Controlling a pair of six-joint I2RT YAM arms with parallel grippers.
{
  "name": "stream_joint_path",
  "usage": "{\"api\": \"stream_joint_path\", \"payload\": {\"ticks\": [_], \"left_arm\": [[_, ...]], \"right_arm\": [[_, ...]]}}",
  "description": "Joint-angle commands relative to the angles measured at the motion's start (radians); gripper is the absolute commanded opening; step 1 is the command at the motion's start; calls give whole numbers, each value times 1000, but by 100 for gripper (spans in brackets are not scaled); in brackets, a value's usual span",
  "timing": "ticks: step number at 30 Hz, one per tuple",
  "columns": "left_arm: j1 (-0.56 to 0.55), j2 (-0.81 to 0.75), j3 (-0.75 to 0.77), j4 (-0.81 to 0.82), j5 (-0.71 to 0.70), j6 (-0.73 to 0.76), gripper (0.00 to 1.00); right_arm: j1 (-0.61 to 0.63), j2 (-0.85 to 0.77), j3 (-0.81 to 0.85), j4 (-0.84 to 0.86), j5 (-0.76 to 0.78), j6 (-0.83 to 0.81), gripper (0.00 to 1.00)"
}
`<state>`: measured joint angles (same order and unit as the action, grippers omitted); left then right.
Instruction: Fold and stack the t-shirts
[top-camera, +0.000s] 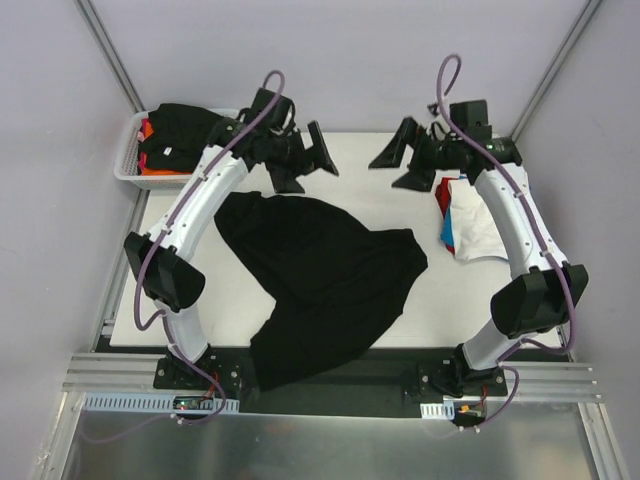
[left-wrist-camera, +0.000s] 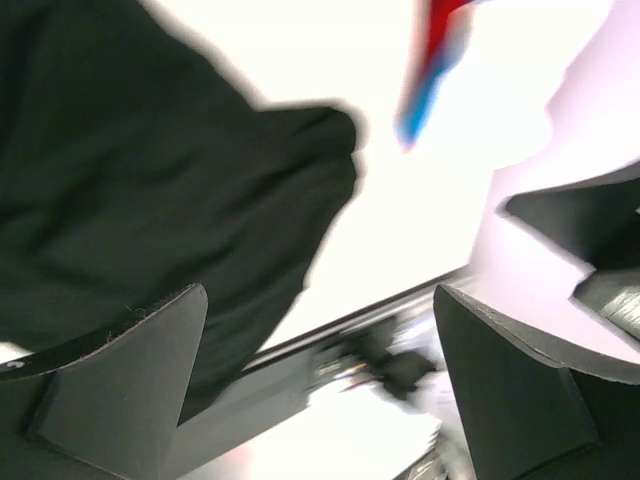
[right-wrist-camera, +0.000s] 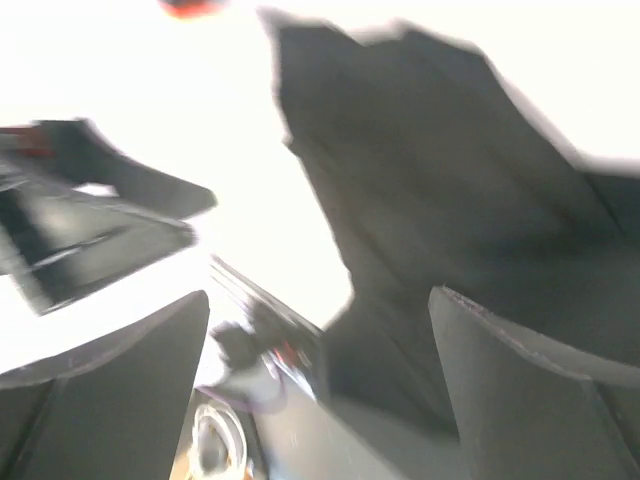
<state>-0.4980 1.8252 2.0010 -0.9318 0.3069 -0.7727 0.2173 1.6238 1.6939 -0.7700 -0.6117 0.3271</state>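
Observation:
A large black t-shirt (top-camera: 330, 275) lies crumpled across the middle of the white table (top-camera: 230, 300), its lower end hanging over the near edge. Both grippers hover above the table's far part, beyond the shirt and facing each other. My left gripper (top-camera: 305, 165) is open and holds nothing. My right gripper (top-camera: 400, 163) is also open and holds nothing. The left wrist view shows the black shirt (left-wrist-camera: 150, 180) below the wide jaws of the left gripper (left-wrist-camera: 320, 300). In the blurred right wrist view the black shirt (right-wrist-camera: 450, 200) spreads under the right gripper (right-wrist-camera: 320, 300).
A stack of folded t-shirts (top-camera: 472, 225), white on top with red and blue edges, lies at the right under the right arm. A white mesh basket (top-camera: 130, 165) at the far left holds black, orange and red shirts. Grey walls enclose the table.

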Motion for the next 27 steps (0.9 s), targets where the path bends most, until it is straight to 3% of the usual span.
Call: {"api": "stream_joint_path", "payload": {"ticks": [1, 4, 7, 12, 13, 14, 18, 27], "left_arm": [[30, -87, 151, 111, 100, -175, 98], [64, -142, 156, 159, 86, -247, 99], [93, -197, 133, 165, 81, -280, 99], [134, -294, -19, 168, 84, -333, 99], [137, -296, -22, 180, 116, -345, 99], [138, -297, -9, 185, 123, -356, 99], [142, -310, -5, 224, 149, -430, 99], [199, -333, -159, 450, 279, -579, 99]], "right_arm": [[-22, -36, 141, 155, -144, 172, 96], [-36, -56, 75, 314, -220, 361, 96], [-36, -61, 33, 400, -243, 449, 96], [-33, -77, 59, 317, -142, 395, 96], [-35, -73, 59, 337, -154, 412, 100], [-35, -68, 61, 360, -174, 426, 94], [-39, -71, 44, 333, -207, 376, 96], [-39, -176, -224, 281, -152, 179, 96]]}}
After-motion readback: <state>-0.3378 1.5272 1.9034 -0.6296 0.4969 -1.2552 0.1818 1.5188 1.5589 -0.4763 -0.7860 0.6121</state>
